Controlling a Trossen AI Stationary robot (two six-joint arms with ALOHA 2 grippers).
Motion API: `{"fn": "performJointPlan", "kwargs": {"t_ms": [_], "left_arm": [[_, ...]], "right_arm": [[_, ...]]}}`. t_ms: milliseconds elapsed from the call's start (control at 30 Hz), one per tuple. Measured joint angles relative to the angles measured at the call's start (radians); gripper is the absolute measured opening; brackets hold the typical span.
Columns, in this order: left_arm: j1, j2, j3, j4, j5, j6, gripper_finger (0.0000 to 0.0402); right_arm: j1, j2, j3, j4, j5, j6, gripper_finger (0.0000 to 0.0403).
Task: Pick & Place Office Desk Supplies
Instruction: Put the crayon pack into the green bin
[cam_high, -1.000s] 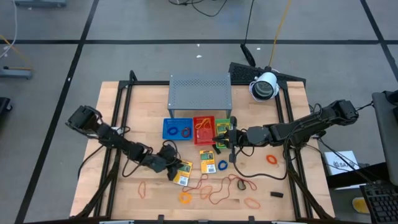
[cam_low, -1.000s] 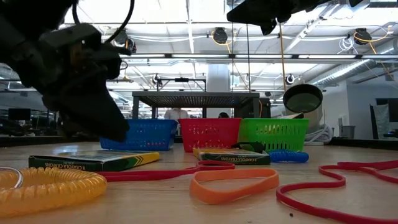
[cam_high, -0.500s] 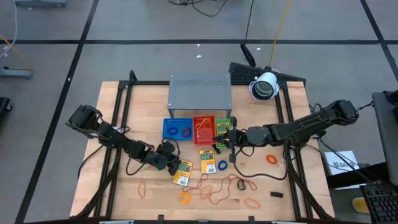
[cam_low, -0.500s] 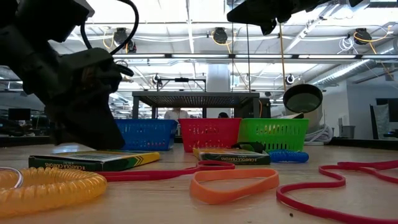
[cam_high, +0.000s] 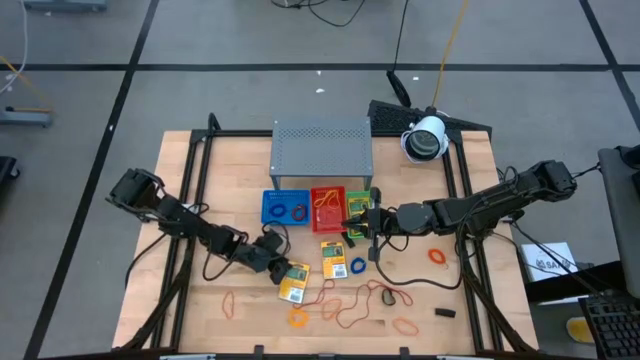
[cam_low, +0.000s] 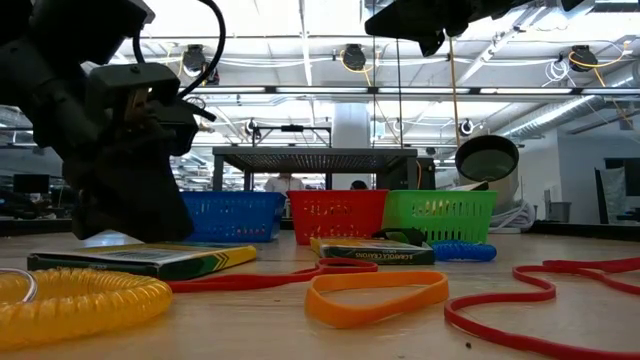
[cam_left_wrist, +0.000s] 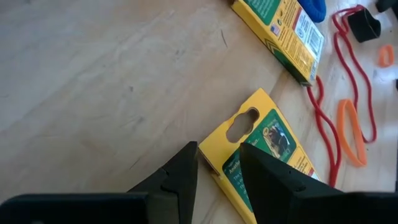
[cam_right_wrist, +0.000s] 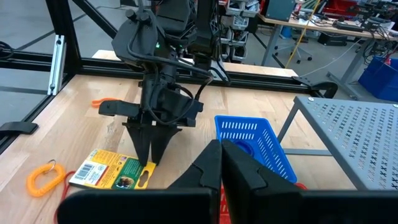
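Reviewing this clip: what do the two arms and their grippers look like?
Both arms are matte black with chunky jointed segments. Loose black cables loop along the left arm, seen clearly in the right wrist view. The left gripper ends in two flat, tapering black fingers with blunt tips. The right gripper has the same dark fingers. No markings are legible.
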Motion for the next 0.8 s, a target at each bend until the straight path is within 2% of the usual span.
{"fn": "performJointPlan", "kwargs": {"t_ms": [167,233,333,400,600,800], "left_arm": [[0.006,0.0,0.0,0.0,0.01,0.0,0.0116],[0.007,0.0,0.0,-0.002,0.014,-0.013,0.0091],[0.007,0.001,0.0,-0.001,0.03,-0.029,0.0032],[0.006,0.001,0.0,0.006,0.03,-0.031,0.001],[0.006,0.002,0.0,0.058,0.027,-0.032,0.0004],[0.021,0.002,0.0,0.293,0.023,0.094,0.0002]], "right_arm": [[0.0,0.0,0.0,0.0,0.0,0.0,0.0],[0.0,0.0,0.0,0.0,0.0,0.0,0.0],[0.0,0.0,0.0,0.0,0.001,0.0,0.0],[0.0,0.0,0.0,0.0,0.001,0.0,0.0],[0.0,0.0,0.0,0.0,0.001,0.0,0.0],[0.0,0.0,0.0,0.001,0.001,0.0,0.0]]}}
